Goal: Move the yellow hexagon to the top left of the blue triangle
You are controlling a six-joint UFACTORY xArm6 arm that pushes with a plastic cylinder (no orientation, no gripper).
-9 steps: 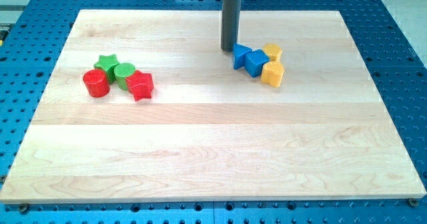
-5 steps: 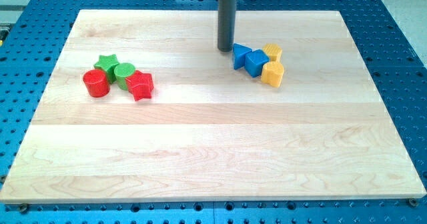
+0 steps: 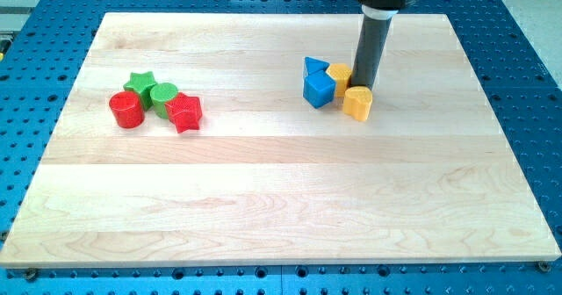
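Observation:
The yellow hexagon (image 3: 357,103) lies right of the board's centre. The blue triangle (image 3: 313,66) lies to its upper left, with a blue cube (image 3: 319,90) touching it just below. A second yellow block (image 3: 340,75), shape unclear, sits just in front of the rod's tip. My tip (image 3: 363,86) stands right at the hexagon's right side, just behind the second yellow block.
The wooden board (image 3: 281,198) rests on a blue perforated table. At the view's left a green star (image 3: 140,82), a green cylinder (image 3: 163,96), a red cylinder (image 3: 126,109) and a red star (image 3: 184,112) lie clustered together.
The rod has moved from the left of the blue triangle to the right of the yellow hexagon. The blue cube and the yellow hexagon have shifted left.

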